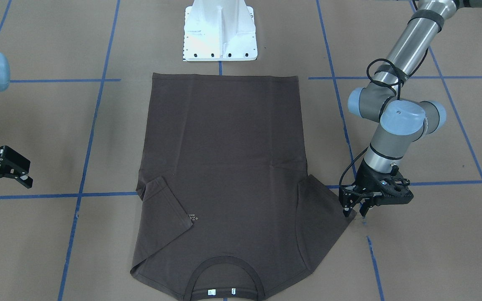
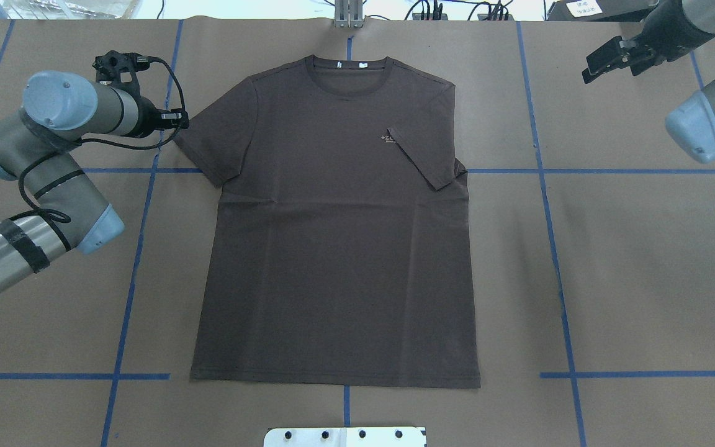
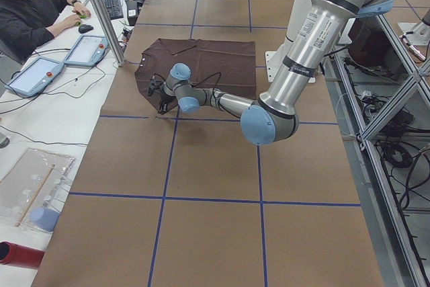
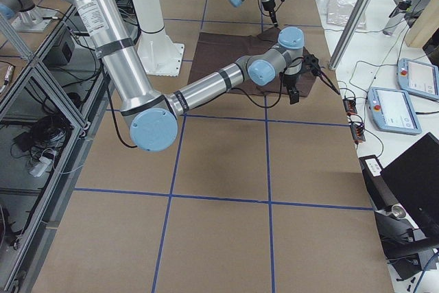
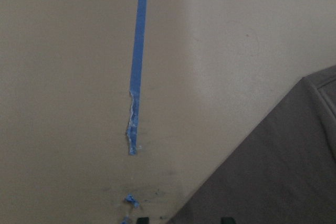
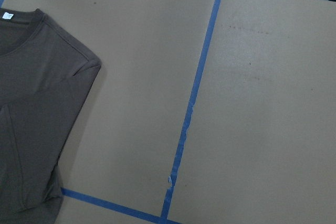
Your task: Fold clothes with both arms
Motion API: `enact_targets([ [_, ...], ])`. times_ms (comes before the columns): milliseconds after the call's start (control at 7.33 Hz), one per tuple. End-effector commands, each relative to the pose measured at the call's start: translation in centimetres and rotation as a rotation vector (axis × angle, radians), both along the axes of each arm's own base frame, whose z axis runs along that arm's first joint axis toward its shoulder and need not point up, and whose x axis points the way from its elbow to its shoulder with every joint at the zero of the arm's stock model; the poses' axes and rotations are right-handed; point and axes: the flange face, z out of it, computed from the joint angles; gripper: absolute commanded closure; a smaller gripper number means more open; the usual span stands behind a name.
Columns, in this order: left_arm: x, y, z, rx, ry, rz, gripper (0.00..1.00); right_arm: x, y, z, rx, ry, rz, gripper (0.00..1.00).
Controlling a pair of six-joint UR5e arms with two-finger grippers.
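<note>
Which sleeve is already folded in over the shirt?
The sleeve on the robot's right: it lies folded in over the T-shirt; the other sleeve lies spread flat at the left gripper.

Bare table (image 2: 643, 279) lies wide on both sides of the T-shirt (image 2: 332, 248); the white base block (image 1: 220, 33) stands just beyond its hem; the left hand (image 1: 355, 209) crowds the spread sleeve's tip; the right hand (image 2: 593, 67) hangs well apart from the cloth.

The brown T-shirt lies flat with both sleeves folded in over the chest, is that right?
Not quite. The T-shirt lies flat, but only the sleeve on the robot's right is folded in; the other sleeve lies spread out, the left hand at its tip. The overhead exterior view shows it.
</note>
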Motion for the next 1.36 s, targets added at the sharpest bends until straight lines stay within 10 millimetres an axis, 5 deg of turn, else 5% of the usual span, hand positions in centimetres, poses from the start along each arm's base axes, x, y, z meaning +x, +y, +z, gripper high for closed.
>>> enact_targets([
  [0,0.6,0.1,0.6,-0.009,-0.009,0.005,0.46,0.0,0.0,0.1,-0.001,0.001,0.000,0.00],
  [1091,1.8,0.6,0.6,-0.001,-0.020,0.018,0.63,0.0,-0.1,0.3,-0.004,0.005,0.002,0.00],
  [1227,2.0,0.7,0.5,-0.001,-0.019,0.018,0.74,0.0,-0.1,0.3,-0.004,0.005,0.002,0.00],
])
